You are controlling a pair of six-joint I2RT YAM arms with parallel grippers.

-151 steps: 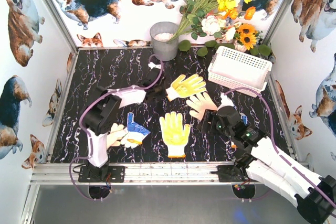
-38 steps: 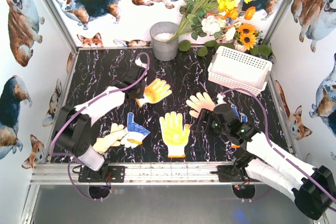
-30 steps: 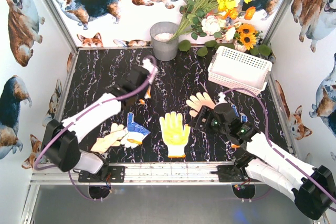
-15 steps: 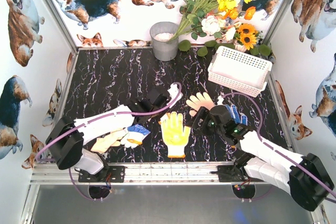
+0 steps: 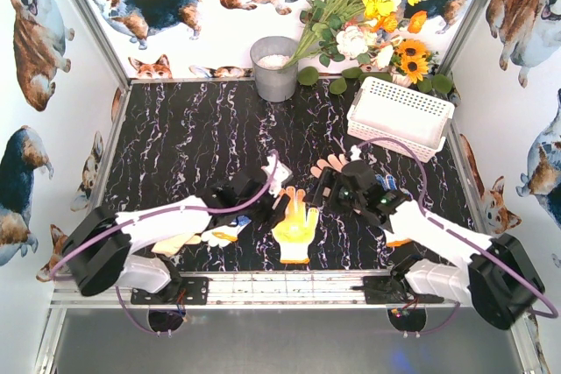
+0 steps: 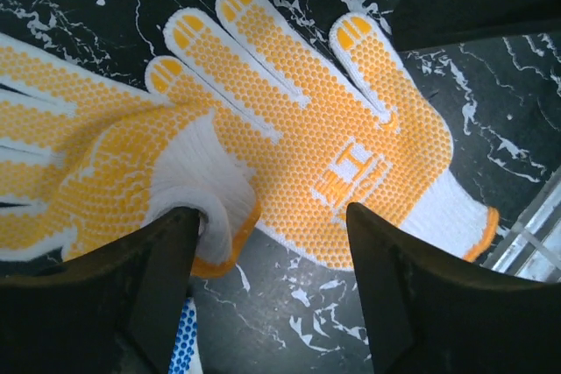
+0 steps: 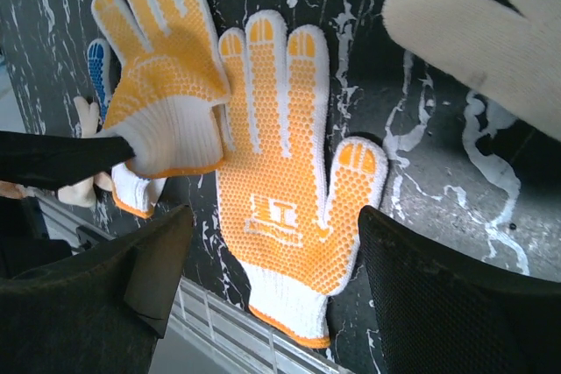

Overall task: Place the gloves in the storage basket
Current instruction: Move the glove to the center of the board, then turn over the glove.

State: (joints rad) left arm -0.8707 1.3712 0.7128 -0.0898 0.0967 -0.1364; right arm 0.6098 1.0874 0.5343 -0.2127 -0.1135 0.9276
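Yellow-dotted white knit glove (image 6: 368, 146) lies flat on black marbled table (image 6: 504, 102), crumpled twin (image 6: 131, 164) overlapping it. We see left gripper (image 6: 267, 234) jaws apart, one touching twin's cuff; right gripper (image 7: 272, 234) jaws wide, empty.

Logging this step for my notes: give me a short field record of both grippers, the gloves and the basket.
left gripper: open, bunched yellow glove with its cuff at one finger
right gripper: open, over the flat yellow glove, holding nothing
overlap: bunched yellow glove lies partly on the flat yellow glove
storage basket: far right, no glove visible in it
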